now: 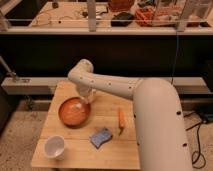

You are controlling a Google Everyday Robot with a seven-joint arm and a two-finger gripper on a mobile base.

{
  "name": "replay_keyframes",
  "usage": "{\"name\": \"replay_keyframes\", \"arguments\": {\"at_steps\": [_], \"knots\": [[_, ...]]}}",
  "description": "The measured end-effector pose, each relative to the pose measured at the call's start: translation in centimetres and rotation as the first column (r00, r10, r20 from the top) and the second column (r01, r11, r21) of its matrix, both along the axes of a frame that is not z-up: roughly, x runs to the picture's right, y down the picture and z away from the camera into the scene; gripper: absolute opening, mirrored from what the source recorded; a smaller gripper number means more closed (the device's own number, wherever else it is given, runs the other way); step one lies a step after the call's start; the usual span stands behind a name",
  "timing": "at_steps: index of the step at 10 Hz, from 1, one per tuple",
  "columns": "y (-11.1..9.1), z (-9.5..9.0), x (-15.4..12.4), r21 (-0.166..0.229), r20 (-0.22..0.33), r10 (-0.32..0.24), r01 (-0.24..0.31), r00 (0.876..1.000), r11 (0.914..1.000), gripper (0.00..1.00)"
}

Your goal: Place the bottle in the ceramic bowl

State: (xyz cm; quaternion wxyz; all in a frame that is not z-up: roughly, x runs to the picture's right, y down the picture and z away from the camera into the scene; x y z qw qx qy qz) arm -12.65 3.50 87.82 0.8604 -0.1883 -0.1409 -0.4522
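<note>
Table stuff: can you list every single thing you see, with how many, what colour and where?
ceramic bowl: one, glossy orange-brown, left middle of the table.
bottle: one, white, hard to make out, at the gripper over the bowl's far right rim.
carrot: one, orange, right of the bowl, lying on the table.
sponge: one, blue, near the front, between bowl and carrot.
cup: one, white, front left corner.
table: one, light wood, centre of the view.
shelf: one, pale, along the back, cluttered with small items.
arm: one, white, reaching in from the right.
gripper: one, white, shut, above the bowl's far right edge.
</note>
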Motion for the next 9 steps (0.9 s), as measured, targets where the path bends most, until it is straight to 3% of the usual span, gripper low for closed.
{"name": "replay_keyframes", "arguments": {"at_steps": [9], "knots": [[0.38, -0.17, -0.64, 0.011, 0.009, -0.031, 0.031, 0.999, 0.9995, 0.01]]}}
